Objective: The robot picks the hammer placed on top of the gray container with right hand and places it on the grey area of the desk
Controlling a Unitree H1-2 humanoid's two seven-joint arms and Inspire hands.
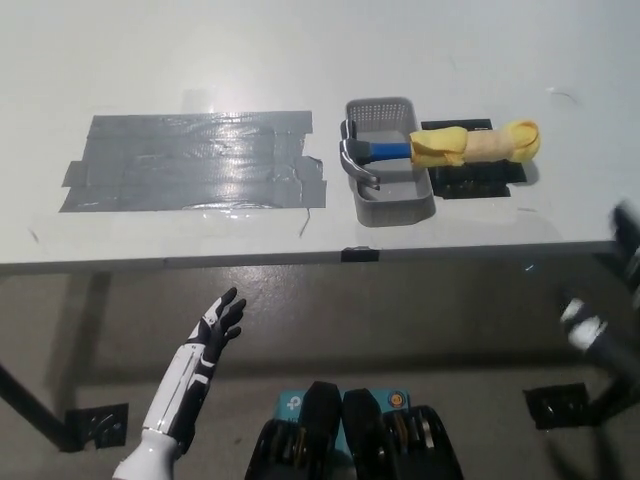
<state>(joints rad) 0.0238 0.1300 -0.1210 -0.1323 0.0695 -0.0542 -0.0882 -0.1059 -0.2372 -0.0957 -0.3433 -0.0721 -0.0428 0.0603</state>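
The hammer [440, 148] lies across the gray container [390, 200] on the desk [300, 50], well apart from the blurred right hand [605, 335], whose fingers cannot be judged. The left hand [218, 325] rests open below the desk edge. The grey area [190, 160] lies left of the container.

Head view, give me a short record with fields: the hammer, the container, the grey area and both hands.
hammer: lies across the gray container's rim, metal head over the container, yellow-wrapped handle pointing right
gray container: on the white desk, right of the tape
grey area: taped patch, nothing on it
left hand: open, below the desk edge
right hand: blurred at the right edge, state unclear
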